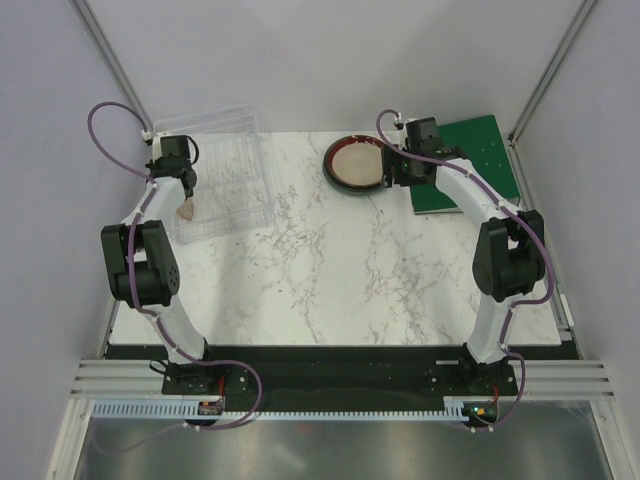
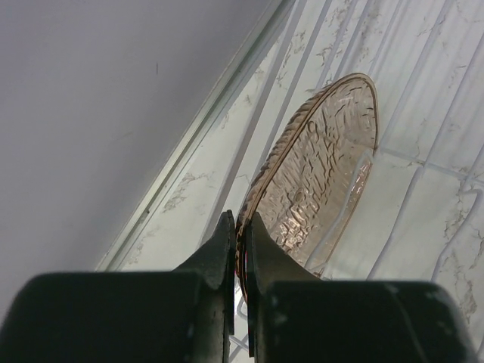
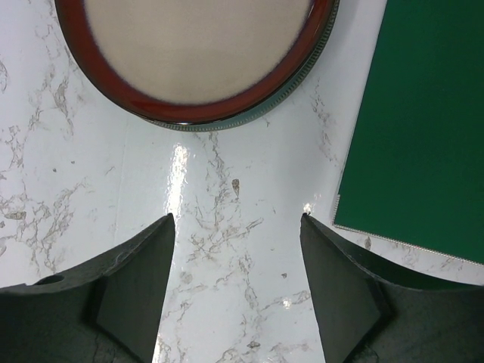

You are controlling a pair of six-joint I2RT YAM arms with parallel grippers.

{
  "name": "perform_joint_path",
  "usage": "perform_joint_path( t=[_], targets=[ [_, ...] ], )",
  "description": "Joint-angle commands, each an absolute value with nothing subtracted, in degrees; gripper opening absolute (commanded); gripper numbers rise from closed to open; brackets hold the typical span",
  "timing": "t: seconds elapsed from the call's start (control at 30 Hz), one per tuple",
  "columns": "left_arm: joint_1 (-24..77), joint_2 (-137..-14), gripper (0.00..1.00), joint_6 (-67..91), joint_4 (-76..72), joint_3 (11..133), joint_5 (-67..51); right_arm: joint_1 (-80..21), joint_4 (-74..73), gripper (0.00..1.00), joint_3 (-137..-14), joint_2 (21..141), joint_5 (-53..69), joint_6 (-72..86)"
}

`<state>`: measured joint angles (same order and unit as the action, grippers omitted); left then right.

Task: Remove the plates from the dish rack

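— Where is the left gripper?

— At the far left, over the rack. Its jaws are clamped on the near rim of a pink plate, a see-through one with a rippled surface.

— Is that plate lying flat?

— No. It stands on edge, tilted, inside the rack, and the rack's clear ribs show behind it. From above only a small pinkish bit of it shows at the fingers.

— And the rack itself?

— It sits on the far left corner of the table, close to the left wall.

— Any plates out of it?

— A red plate with a pale middle and a dark rim lies flat on the table at the far side, right of the rack and well apart from it. A grey-green plate lies under it; only its ribbed edge shows.

— The right gripper?

— Just near of that stack, pointing at it, jaws apart with bare marble between them, touching nothing.

— What is right of it?

— A green board, flat on the far right of the table, beside the stack but apart from it.
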<state>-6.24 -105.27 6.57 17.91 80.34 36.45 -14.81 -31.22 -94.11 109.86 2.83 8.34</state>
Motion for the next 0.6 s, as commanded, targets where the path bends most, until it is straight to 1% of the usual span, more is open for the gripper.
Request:
perform_joint_path(
  t=[0.0,0.17,0.57],
  targets=[
    [-6.24,-104.16,0.02,8.44,17.93,83.67,37.44,-15.12,-29.53,0.75,-93.69,107.14,3.78,8.61],
    [-5.89,-101.87,0.02,4.75,18.11,85.95,39.02,-15.2,-29.44,0.74,-93.52,106.53,4.22,8.88],
    [-4.57,-94.75,0.02,-1.48,18.46,86.75,42.19,-15.82,-29.53,0.74,-92.37,102.93,5.54,10.11]
  ],
)
